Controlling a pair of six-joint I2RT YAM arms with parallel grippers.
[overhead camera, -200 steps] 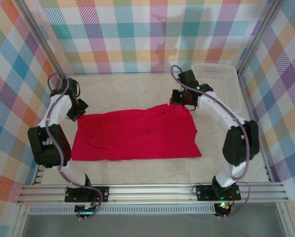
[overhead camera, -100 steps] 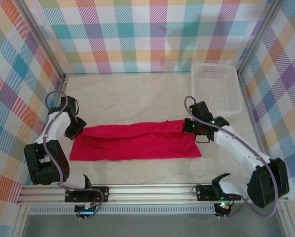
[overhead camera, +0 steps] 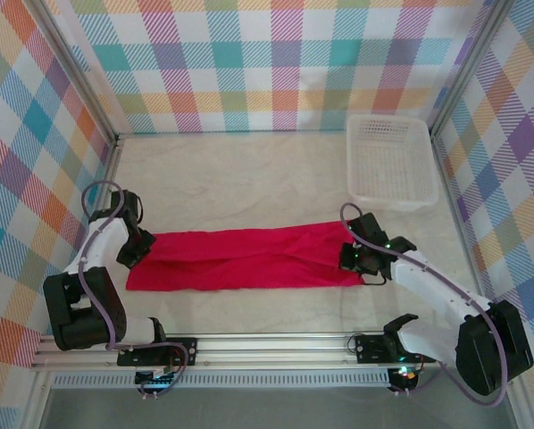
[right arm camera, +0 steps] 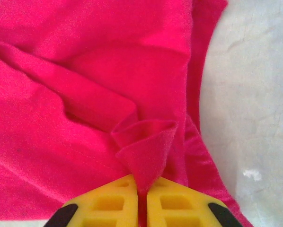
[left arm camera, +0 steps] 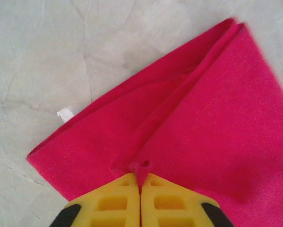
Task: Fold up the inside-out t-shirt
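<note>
The crimson t-shirt (overhead camera: 249, 259) lies as a long narrow folded band across the near part of the table. My left gripper (overhead camera: 140, 253) sits at its left end, shut on a small pinch of the fabric (left arm camera: 140, 177). A small white tag (left arm camera: 65, 114) pokes out from the shirt's (left arm camera: 217, 123) folded edge. At the shirt's right end my right gripper (overhead camera: 349, 259) is shut on a curled fold of the cloth (right arm camera: 142, 182). The shirt (right arm camera: 84, 71) spreads in soft creases ahead of it.
A white lattice basket (overhead camera: 387, 201) stands at the back right, just beyond the right arm. Pale table surface (overhead camera: 240, 179) stretches behind the shirt. Checkered walls enclose the table, and a metal rail (overhead camera: 267, 344) runs along the near edge.
Both grippers have drawn the shirt's far edge toward the near side, turning the wide spread shirt into a narrow band. The arms have lowered toward the table.
</note>
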